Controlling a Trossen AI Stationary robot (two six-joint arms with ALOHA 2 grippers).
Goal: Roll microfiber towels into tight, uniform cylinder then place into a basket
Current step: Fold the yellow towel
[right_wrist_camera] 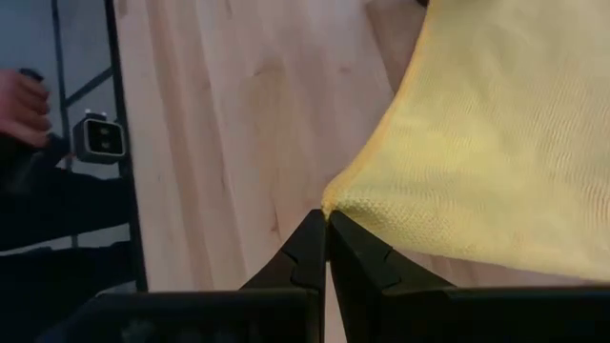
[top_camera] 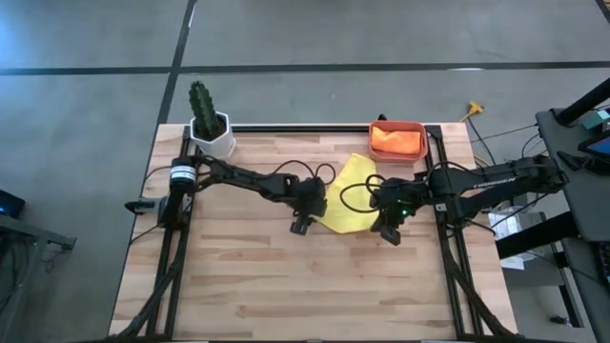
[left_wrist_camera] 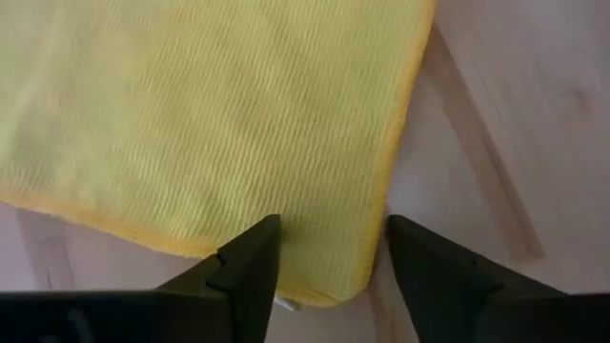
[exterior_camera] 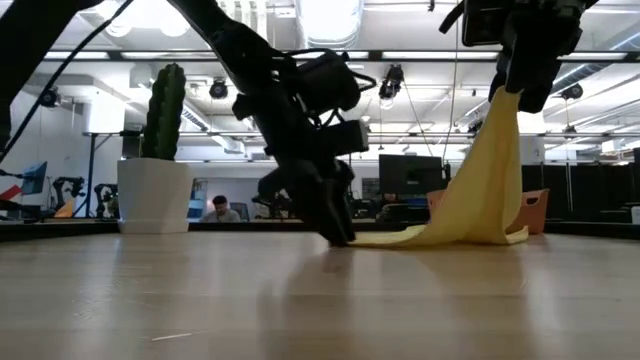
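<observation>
Bright yellow microfiber towel (exterior_camera: 480, 190) – soft, limp, light – held by corner in clamped right gripper (right_wrist_camera: 327, 221), draped to table. Left gripper (left_wrist_camera: 329, 250) spread, straddling opposite corner; hemmed edge judged best hold.

One towel (top_camera: 347, 193) lies between both arms, another (top_camera: 396, 141) in the basket (top_camera: 397, 157).

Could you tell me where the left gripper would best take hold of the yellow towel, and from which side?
Probably the free corner lying flat on the table, which the open left gripper straddles. Come straight down from above and pinch the hemmed edge of the yellow towel: the right gripper holds the opposite corner raised, but the cloth hangs slack and a broad part of it rests on wood.
</observation>
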